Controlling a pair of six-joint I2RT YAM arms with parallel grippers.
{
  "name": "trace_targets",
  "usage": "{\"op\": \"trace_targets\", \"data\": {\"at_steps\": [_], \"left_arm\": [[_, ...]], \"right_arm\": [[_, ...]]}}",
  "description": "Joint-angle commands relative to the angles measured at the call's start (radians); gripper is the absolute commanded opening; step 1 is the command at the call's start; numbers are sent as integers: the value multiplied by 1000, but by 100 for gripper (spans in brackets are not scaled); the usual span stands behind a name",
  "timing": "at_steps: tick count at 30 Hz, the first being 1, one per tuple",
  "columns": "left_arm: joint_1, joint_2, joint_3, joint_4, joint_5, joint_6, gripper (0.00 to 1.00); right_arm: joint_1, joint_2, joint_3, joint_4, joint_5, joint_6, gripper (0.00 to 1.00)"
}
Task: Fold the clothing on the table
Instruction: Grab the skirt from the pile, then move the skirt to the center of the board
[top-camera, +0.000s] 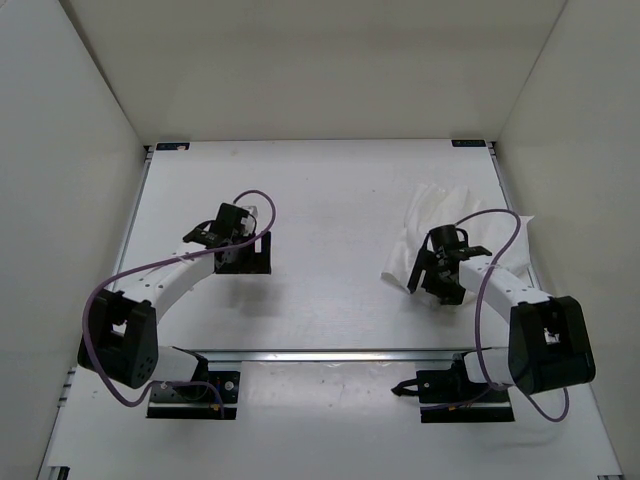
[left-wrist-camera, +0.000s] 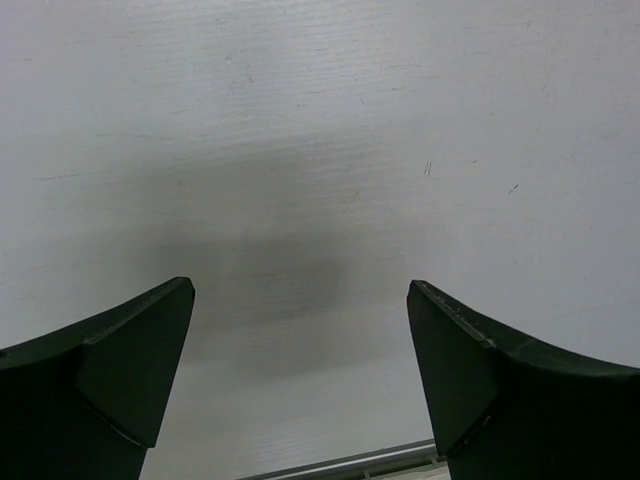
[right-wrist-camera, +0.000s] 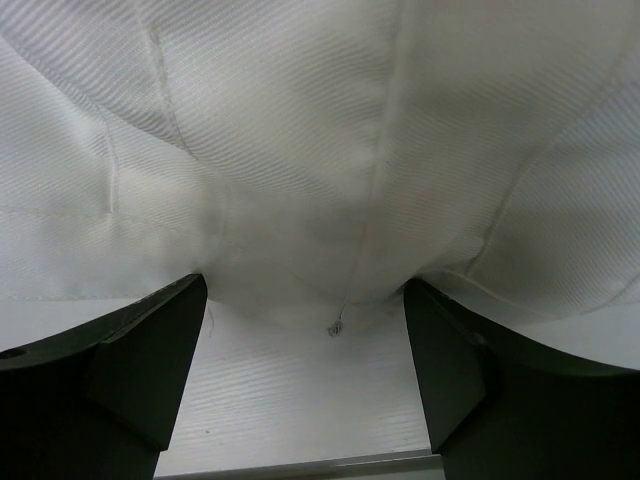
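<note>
The clothing (top-camera: 455, 210) lies crumpled just ahead of the right jaws, which stand wide and low with its near hem at their tips, seemingly lined up to pinch that edge for a fold. The left jaws gape wide over the table (left-wrist-camera: 300, 120), well apart from the cloth, holding nothing

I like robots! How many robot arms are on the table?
2. The left arm is on the left over bare table; the right arm is on the right by the white clothing.
</note>
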Motion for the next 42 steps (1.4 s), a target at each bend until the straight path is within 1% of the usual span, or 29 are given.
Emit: {"op": "trace_targets", "data": {"at_steps": [1,3,6,7,9,10,11,12,13,15,19,22,23,24,27,28,30,31,32,34,35,37,38,40,42], "left_arm": [[17,-33,-15,23,29,2,99],[23,-37,-25,31,36,2,99],[30,-44,-31,26,38,10,98],[27,-41,-32,32,42,6,99],[34,-36,-31,28,45,7,99],[35,-33,-29,35,45,5,99],[35,-30,-26,34,45,13,98],[31,-30,-25,34,47,7,99],[30,-25,-20,31,46,9,99],[30,-19,-19,38,53,4,99],[21,1,0,45,73,-2,98],[12,19,14,52,91,-2,99],[8,27,17,55,98,1,98],[7,29,21,64,107,-1,99],[-2,39,41,71,130,-1,98],[-3,38,50,69,144,1,98],[-9,36,58,77,153,-1,98],[-12,36,64,86,157,-5,99],[-15,38,61,97,171,-4,99],[-12,26,61,107,186,-14,99],[-6,25,66,111,194,-18,99],[-8,12,66,121,213,-31,98],[-11,1,67,127,208,-34,98],[-6,-7,61,138,213,-44,99],[9,-31,66,166,249,-74,98]], "right_arm": [[2,28,31,58,27,15,77],[-9,39,28,64,29,3,73],[-20,35,7,76,31,-8,57],[-41,30,-2,85,25,-11,48],[-70,16,-25,94,12,-18,26],[-72,9,-18,94,8,-17,21],[-79,-2,-15,94,8,-29,9],[-78,-8,-10,84,17,-31,3],[-79,-5,2,76,14,-35,0],[-79,-5,36,58,11,-49,1],[-63,27,184,-20,8,-81,0],[-59,51,327,-82,0,-126,0],[-58,68,435,-105,-20,-155,0],[-58,82,471,-117,-35,-172,0],[-58,142,655,-191,-80,-222,0],[-46,169,727,-217,-83,-235,0],[5,197,809,-241,-78,-253,0],[19,216,865,-241,-74,-267,0],[54,226,889,-234,-69,-267,0],[92,289,1002,-252,-74,-269,0],[99,330,1037,-261,-112,-275,0],[143,399,1184,-280,-163,-282,0],[160,448,1224,-293,-164,-287,0],[201,533,1425,-313,-173,-299,0],[247,646,1685,-372,-218,-304,0]]}}
